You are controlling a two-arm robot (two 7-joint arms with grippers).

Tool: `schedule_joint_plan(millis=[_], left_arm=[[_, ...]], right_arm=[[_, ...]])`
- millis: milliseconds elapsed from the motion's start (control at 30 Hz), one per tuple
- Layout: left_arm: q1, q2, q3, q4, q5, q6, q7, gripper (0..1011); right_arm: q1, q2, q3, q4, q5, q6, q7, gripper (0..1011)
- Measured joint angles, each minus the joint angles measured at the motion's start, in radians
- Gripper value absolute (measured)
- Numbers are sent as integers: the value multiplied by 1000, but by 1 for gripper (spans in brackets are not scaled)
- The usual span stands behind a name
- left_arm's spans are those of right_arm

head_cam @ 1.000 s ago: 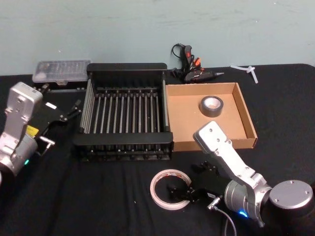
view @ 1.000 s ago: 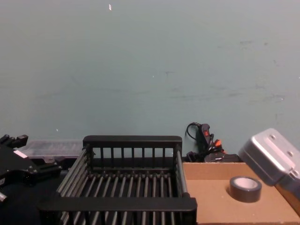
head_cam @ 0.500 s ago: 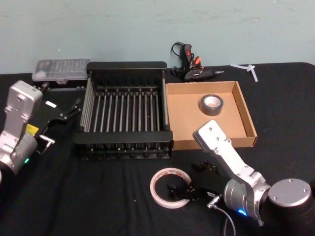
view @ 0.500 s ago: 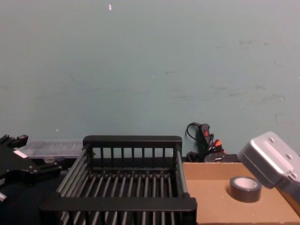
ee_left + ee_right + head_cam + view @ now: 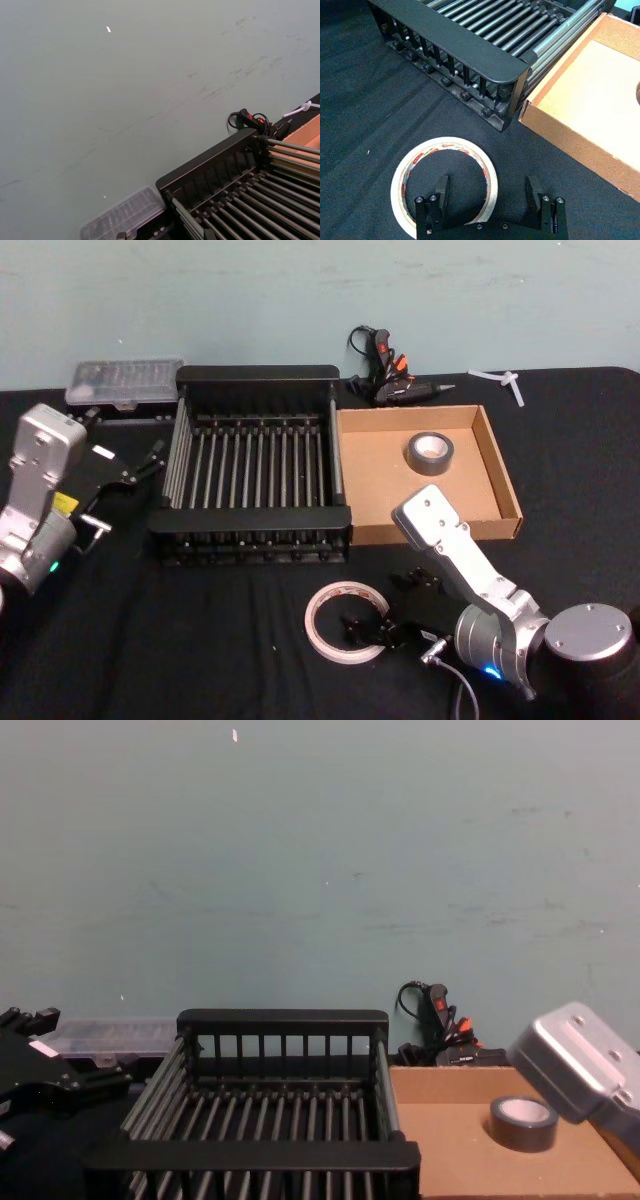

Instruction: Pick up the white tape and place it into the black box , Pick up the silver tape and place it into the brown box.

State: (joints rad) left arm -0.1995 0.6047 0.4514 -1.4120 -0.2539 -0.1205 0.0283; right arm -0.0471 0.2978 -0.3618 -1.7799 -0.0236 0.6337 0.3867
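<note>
The white tape (image 5: 345, 623) lies flat on the black cloth in front of the black box (image 5: 258, 373). My right gripper (image 5: 488, 192) is open low over the ring's right side. One finger is inside the ring and the other outside it, with the ring's wall between them. The silver tape (image 5: 429, 454) rests inside the brown box (image 5: 505, 480), which stands right of the black box. At the far left my left gripper (image 5: 145, 468) is parked, pointing toward the black box.
A glue gun (image 5: 390, 380) with its cord lies behind the two boxes. A clear plastic case (image 5: 125, 383) sits at the back left and a white plastic piece (image 5: 500, 380) at the back right. Black cloth covers the table.
The right arm has stayed still over the white tape. The tape, both boxes and the left arm have not moved.
</note>
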Motion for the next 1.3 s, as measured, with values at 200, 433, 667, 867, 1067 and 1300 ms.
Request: schedule_joint_plan(millis=[200,433,667,867,1067,1300], left_arm=[[0,0,0,0,0,0,0,1001],[0,0,0,0,0,0,0,1001],[0,0,0,0,0,0,0,1001],[0,0,0,0,0,0,0,1001],[0,0,0,0,0,0,0,1001],[0,0,0,0,0,0,0,1001]], right_arm=[[0,0,0,0,0,0,0,904],[0,1,0,-1,1,0,-1,690],[0,1,0,-1,1,0,-1,476],[0,1,0,-1,1,0,-1,257],[0,1,0,-1,2,0,-1,123],[0,1,0,-1,2,0,-1,97]])
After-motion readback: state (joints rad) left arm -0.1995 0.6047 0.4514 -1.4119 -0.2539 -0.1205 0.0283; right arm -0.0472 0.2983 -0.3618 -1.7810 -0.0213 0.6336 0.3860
